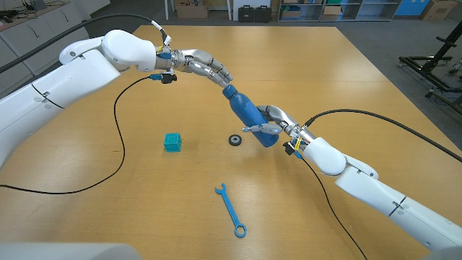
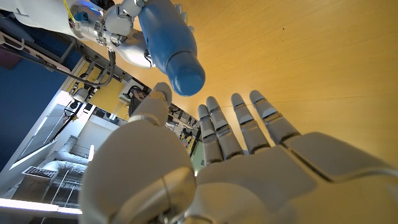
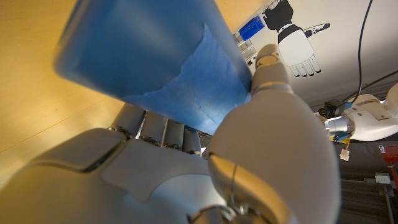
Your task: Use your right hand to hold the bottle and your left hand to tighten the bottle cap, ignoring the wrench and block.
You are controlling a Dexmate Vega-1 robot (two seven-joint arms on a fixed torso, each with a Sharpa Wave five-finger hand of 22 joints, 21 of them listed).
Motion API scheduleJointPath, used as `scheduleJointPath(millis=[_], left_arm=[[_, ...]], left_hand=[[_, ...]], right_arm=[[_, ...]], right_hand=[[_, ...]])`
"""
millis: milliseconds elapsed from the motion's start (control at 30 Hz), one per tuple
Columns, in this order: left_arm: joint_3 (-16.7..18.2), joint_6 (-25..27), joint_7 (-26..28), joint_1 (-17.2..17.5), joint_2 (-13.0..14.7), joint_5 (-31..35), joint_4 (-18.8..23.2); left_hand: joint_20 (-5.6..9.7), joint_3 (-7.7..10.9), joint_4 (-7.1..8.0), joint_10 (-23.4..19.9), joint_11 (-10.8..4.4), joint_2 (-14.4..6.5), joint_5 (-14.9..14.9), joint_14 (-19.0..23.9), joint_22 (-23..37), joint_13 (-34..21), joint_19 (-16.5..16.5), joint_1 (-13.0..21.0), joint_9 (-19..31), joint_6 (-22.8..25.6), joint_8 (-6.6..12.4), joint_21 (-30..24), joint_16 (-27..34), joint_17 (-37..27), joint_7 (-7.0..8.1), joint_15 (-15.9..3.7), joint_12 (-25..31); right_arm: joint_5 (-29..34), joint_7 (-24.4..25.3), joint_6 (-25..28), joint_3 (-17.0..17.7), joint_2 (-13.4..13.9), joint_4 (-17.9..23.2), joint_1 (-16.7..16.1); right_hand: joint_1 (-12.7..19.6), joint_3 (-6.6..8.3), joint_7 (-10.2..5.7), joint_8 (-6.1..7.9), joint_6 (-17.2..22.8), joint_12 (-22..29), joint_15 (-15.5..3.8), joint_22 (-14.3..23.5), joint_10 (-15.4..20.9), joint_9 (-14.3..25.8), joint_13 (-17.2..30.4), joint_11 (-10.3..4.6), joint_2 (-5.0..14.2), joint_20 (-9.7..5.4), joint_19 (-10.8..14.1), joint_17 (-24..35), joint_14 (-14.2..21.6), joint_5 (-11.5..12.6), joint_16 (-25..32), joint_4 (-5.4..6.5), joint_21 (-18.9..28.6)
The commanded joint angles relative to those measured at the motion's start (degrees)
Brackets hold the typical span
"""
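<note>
Blue bottle is off the table, tilted, neck end up toward the robot's left, base low in the right hand. Right hand grips it round the lower body: fingers wrapped behind, thumb across the front. Right wrist view shows that grip close up, bottle wall pressed into palm, thumb alongside; head view can't show this contact. Cap end sits at the left hand's fingertips in head view; whether touching, can't tell there. Left wrist view settles it: cap end just past the fingertips, w/ a gap, fingers straight & spread, holding nothing.

On the table: small black ring just beside the bottle base, teal block further left, blue wrench nearer the robot, black cable looping from the left arm.
</note>
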State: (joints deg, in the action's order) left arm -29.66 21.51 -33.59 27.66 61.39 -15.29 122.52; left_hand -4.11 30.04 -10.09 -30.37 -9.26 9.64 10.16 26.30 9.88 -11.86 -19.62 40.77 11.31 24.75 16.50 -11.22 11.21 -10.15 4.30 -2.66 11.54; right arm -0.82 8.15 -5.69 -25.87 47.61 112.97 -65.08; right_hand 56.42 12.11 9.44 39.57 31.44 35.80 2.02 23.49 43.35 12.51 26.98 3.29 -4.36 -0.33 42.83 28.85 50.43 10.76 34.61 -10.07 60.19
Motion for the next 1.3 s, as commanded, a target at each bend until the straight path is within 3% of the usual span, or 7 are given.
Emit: scheduleJointPath(millis=[33, 200, 467, 1300], left_arm=[[-0.2, -1.9, -1.4, 0.6, -0.5, -1.7, -1.8], [-1.4, -2.8, -3.7, -0.4, -0.7, -1.4, -3.1], [-1.9, -4.8, -6.2, -1.2, -0.8, -1.6, -5.2], [-2.7, -5.9, -6.5, -0.7, -2.2, -1.3, -7.3]], left_hand=[[-0.62, -0.52, 0.29, 0.5, -1.08, 0.5, -0.1, 0.4, 0.1, -0.3, -0.2, -0.1, 0.3, -0.6, -0.48, 0.0, -0.1, 0.0, 0.20, -3.19, -0.3], [-0.99, -1.36, 0.44, 1.9, -1.25, 0.5, 0.0, -0.1, 0.1, -0.3, 0.1, -0.4, 0.3, -1.7, -0.94, 0.1, -0.3, -0.1, 0.45, -2.46, -0.7], [-2.41, -2.98, 0.85, 4.6, 0.21, 0.4, 0.0, -2.3, 0.1, -0.3, 1.5, -1.6, 0.3, -4.3, -1.94, 0.6, -0.8, -0.2, -0.17, -0.43, -1.1], [-2.73, -3.57, 0.51, 2.2, -0.60, 0.0, 0.2, -1.3, 0.2, -0.4, 0.5, -0.9, 0.4, -2.0, -0.97, 0.1, -0.2, -0.2, -0.01, -1.32, 0.2]], right_arm=[[-0.4, 0.2, 0.4, 0.2, -0.1, -0.1, -0.2], [-0.5, 0.3, 0.4, 0.2, -0.2, -0.2, -0.1], [-0.7, 0.2, 0.7, 0.0, -0.4, -0.3, 0.0], [-0.7, 1.1, -0.5, 0.5, -0.6, 0.0, -0.1]], right_hand=[[12.9, 9.16, -12.06, 0.39, 14.9, -0.2, -14.04, 0.1, 12.7, 0.2, 0.2, -12.18, 13.32, -12.53, 3.7, 0.2, 8.8, -0.3, 0.1, 1.93, 0.5], [12.9, 9.19, -12.03, 0.38, 14.9, -0.2, -14.04, 0.1, 12.8, 0.2, 0.3, -12.13, 13.29, -12.52, 3.7, 0.2, 8.8, -0.3, 0.0, 1.91, 0.6], [12.9, 9.24, -12.10, 0.41, 15.0, -0.3, -14.04, 0.1, 12.8, 0.2, 0.4, -12.17, 13.24, -12.53, 3.7, 0.3, 8.8, -0.3, 0.0, 1.87, 0.9], [12.8, 9.38, -12.02, 0.38, 14.9, -0.7, -14.03, -0.1, 13.0, 0.2, 0.5, -12.17, 13.24, -12.54, 3.4, 0.6, 9.0, -0.3, -0.1, 1.88, 1.4]])
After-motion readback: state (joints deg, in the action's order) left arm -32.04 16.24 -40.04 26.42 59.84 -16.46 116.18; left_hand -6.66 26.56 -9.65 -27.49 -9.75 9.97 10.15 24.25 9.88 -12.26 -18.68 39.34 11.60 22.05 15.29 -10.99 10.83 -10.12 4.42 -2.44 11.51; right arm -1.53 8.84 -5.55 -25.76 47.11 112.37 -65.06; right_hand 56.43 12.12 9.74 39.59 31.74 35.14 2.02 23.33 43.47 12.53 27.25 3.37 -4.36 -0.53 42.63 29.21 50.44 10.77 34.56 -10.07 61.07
